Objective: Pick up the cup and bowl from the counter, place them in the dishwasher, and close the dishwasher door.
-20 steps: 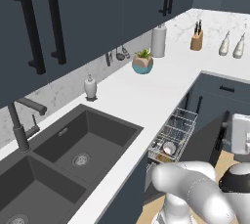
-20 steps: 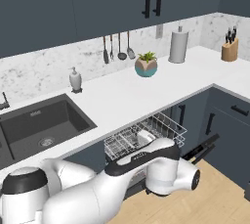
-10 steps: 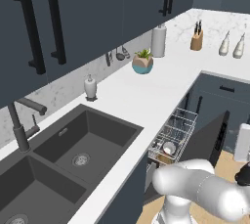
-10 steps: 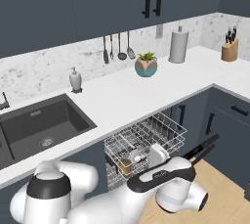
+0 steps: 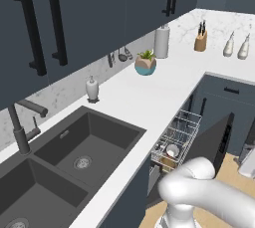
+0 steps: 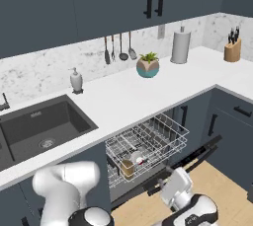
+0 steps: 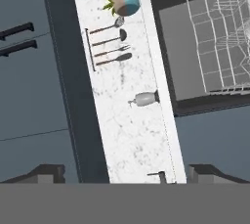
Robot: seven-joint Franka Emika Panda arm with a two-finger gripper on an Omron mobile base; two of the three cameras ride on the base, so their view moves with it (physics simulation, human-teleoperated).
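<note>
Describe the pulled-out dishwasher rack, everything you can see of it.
The dishwasher rack is a grey-white wire basket with a grid floor and upright tines, pulled out level from under the white counter above the lowered dishwasher door. At its front left corner sit a small tan cup-like thing and a pale rounded dish.

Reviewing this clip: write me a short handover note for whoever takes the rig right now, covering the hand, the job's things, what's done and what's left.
Hand: open and empty, low in front of the dishwasher.
Dishwasher rack: pulled out under the counter. Something red with a white rim, apparently the cup, and a tan item, possibly the bowl, sit at the rack's front; too small to be sure.
Dishwasher door: open, hanging down.
Done: both items look loaded.
Left: push the rack in if needed, then swing the door up and shut.
</note>
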